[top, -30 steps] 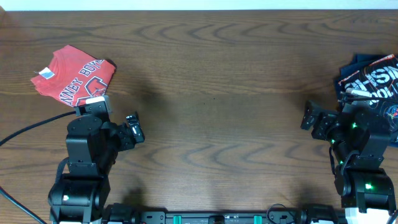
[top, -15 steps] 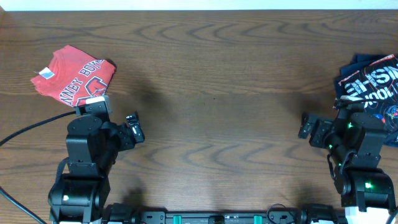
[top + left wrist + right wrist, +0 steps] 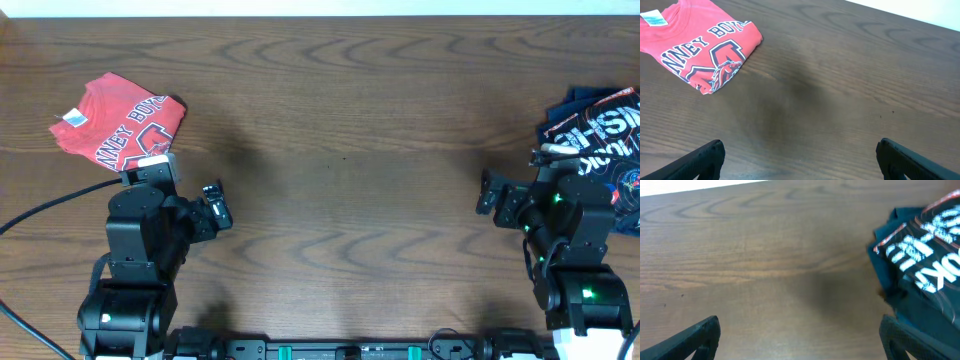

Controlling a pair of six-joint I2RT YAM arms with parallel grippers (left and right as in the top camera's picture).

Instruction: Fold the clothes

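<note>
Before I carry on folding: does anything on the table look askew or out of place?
Nothing spilled or damaged. The red tee lies folded at far left. The black jersey sits askew over navy fabric at the right edge, running out of view.

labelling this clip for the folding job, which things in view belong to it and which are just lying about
Belong to the job:
red tee with white lettering
black jersey with white lettering, at the right edge

Just lying about:
black cable at the left edge
wooden table, only the work surface
</note>
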